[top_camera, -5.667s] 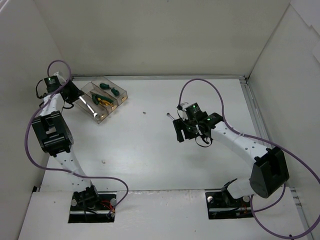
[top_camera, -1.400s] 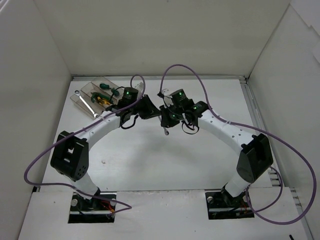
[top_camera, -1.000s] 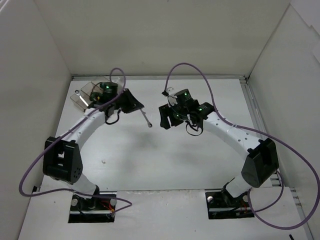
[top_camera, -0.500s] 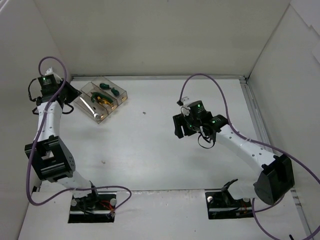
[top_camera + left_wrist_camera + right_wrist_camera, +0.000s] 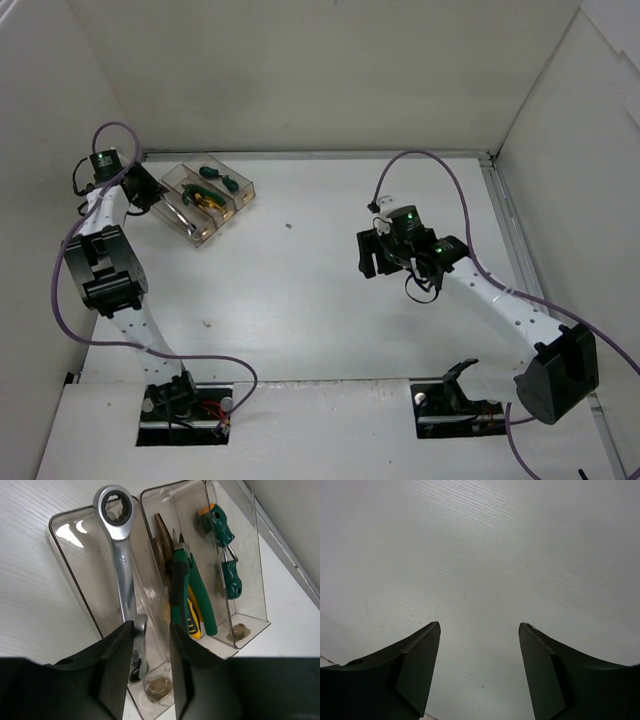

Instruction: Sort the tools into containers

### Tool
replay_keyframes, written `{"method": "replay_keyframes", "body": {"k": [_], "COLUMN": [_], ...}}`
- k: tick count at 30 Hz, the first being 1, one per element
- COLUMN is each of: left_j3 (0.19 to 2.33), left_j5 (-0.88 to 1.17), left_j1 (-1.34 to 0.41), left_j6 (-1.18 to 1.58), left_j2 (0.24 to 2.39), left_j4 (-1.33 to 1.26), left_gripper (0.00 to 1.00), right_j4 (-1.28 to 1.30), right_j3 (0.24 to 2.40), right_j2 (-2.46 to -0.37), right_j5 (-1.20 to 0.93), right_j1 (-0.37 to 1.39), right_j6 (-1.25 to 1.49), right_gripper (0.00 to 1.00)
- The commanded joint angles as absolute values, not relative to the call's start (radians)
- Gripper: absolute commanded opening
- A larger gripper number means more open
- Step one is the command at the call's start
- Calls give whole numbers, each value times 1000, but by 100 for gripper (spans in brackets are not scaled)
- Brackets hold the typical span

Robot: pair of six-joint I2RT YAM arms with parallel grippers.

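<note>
The three joined clear bins (image 5: pixel 247 187) stand at the far left of the table. In the left wrist view the bins (image 5: pixel 75 555) hold tools. A silver wrench (image 5: pixel 122 570) lies in the left bin. Green-and-yellow-handled pliers (image 5: pixel 180 590) lie in the middle bin. Two green-handled screwdrivers (image 5: pixel 231 577) lie in the right bin. My left gripper (image 5: pixel 150 626) hovers over the near end of the bins (image 5: pixel 145 188). Its jaws are narrowly apart with the wrench's lower end between them, ungripped. My right gripper (image 5: pixel 372 262) is open and empty over bare table (image 5: pixel 479 625).
White walls close in the table on the left, back and right. A small dark speck (image 5: pixel 288 225) lies mid-table and another (image 5: pixel 205 323) lies nearer the left base. Brass-coloured discs (image 5: pixel 159 687) sit at the bins' near ends.
My left arm has swung from mid-table, where it carried a slim wrench, back to the bins at the far left. My right gripper has drawn back to the right, open.
</note>
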State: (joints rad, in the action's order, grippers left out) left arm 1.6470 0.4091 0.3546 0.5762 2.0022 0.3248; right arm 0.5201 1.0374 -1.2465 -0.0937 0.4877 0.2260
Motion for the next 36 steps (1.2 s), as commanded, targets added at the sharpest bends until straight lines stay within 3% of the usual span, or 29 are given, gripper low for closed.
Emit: {"method": "replay_keyframes", "body": {"k": [1, 2, 3, 5, 6, 9, 12, 15, 16, 18, 23, 29, 36], "left_j3": [1730, 1732, 1732, 1727, 1727, 1726, 1726, 1720, 1710, 1680, 1474, 1159, 1012], "left_j5": [403, 400, 384, 368, 364, 341, 267, 177, 154, 94, -30, -40, -70], "left_j1": [356, 356, 356, 356, 356, 356, 335, 279, 264, 212, 112, 77, 77], "left_j6": [574, 568, 565, 557, 555, 555, 523, 471, 463, 445, 423, 434, 411], "left_j2": [1967, 1967, 1957, 1947, 1931, 1890, 1824, 1735, 1715, 1628, 1312, 880, 504], "left_j4": [276, 278, 282, 296, 302, 342, 414, 504, 537, 589, 659, 704, 813], "left_gripper": [34, 38, 52, 63, 76, 100, 100, 100, 100, 100, 100, 100, 100], "right_j4": [502, 503, 508, 512, 512, 518, 531, 541, 545, 554, 603, 728, 778], "right_j3": [1042, 1046, 1048, 1055, 1054, 1057, 1061, 1069, 1066, 1062, 1046, 1039, 988], "right_j2": [-1213, -1212, -1210, -1203, -1198, -1174, -1128, -1054, -1033, -956, -786, -677, -447], "right_j5": [-58, -54, -52, -41, -32, -5, 41, 84, 97, 155, 239, 239, 282], "right_j1": [480, 476, 476, 477, 476, 473, 472, 472, 474, 472, 472, 469, 468], "right_j6": [259, 265, 267, 278, 281, 293, 311, 339, 353, 360, 396, 443, 446], "right_gripper": [62, 62, 62, 62, 62, 62, 66, 81, 91, 97, 98, 98, 98]}}
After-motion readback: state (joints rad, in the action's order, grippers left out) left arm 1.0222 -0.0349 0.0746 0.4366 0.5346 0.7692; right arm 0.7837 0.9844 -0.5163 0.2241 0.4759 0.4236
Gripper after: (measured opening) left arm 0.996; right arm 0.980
